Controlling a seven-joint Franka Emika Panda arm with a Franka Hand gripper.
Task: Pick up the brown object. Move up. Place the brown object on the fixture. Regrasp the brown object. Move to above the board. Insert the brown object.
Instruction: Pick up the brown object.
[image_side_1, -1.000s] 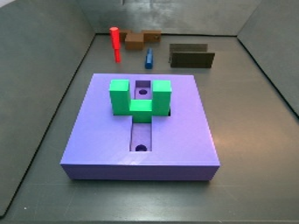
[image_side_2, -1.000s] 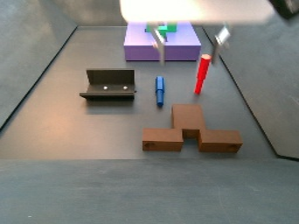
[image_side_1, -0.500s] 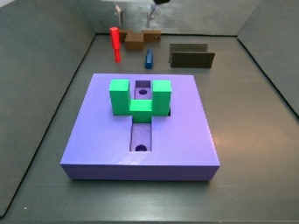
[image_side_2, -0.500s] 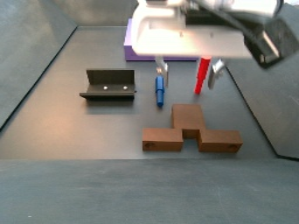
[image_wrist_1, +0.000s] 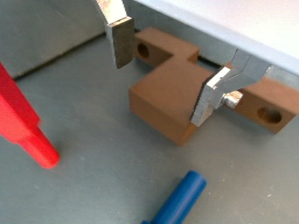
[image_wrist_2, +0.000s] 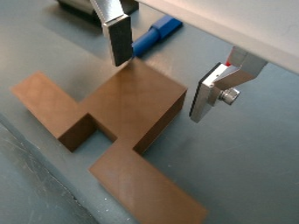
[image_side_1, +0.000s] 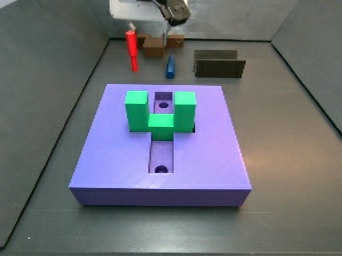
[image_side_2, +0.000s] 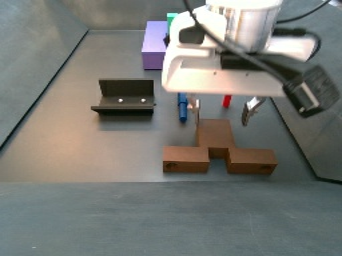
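Even, soft overhead light; faint shadows, mild blur.

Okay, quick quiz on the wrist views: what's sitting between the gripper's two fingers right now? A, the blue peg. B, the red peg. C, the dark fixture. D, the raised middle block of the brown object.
D: in both wrist views the open gripper straddles the raised middle block of the brown object, its fingers apart and not yet touching it, while the red peg and blue peg lie off to the side.
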